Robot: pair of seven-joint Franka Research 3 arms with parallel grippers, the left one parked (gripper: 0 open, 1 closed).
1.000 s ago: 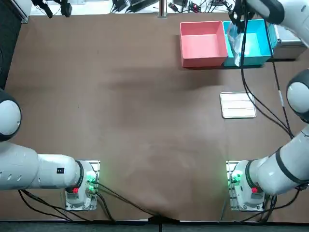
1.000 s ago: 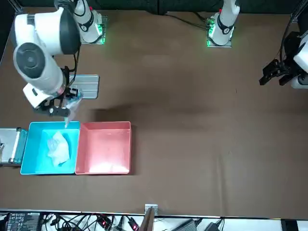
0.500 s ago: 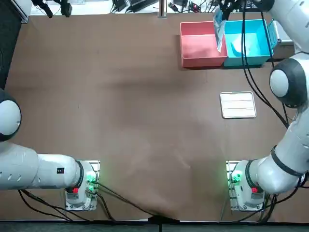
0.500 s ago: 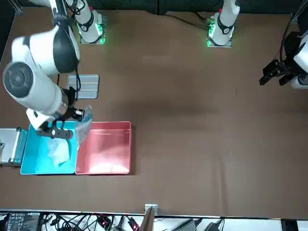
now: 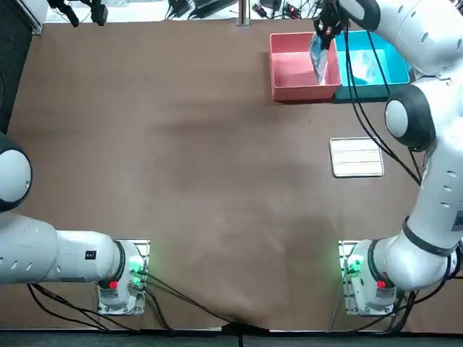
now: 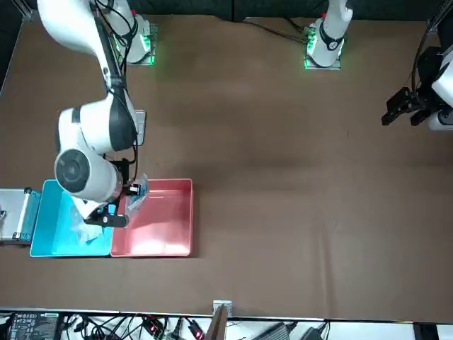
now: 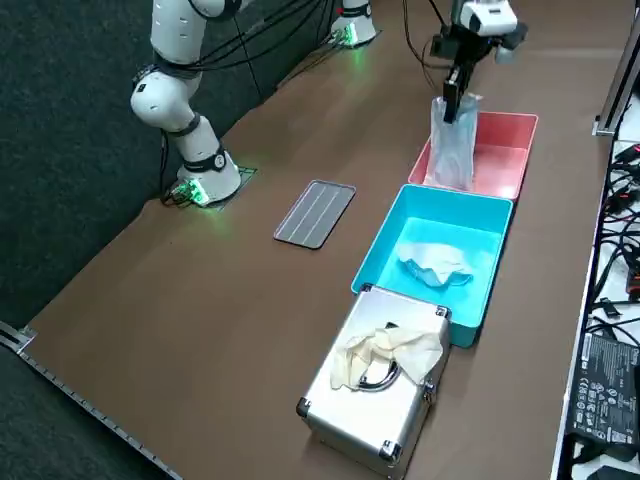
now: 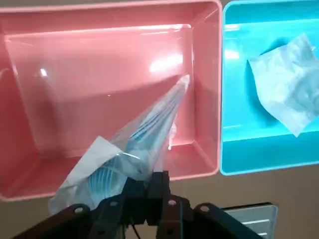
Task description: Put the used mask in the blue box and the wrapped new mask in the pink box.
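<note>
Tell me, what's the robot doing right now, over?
Right gripper shut on wrapped new mask, hanging over pink box. Used mask lies in blue box. Nothing blocking the drop.

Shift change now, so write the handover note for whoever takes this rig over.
Right gripper: shut on the clear-wrapped new blue mask, which hangs over the pink plastic box, at its side nearest the blue plastic box.
Crumpled white used mask lies in the blue box: that half is done.
Left: lower the wrapped mask into the pink box, release, withdraw.
</note>
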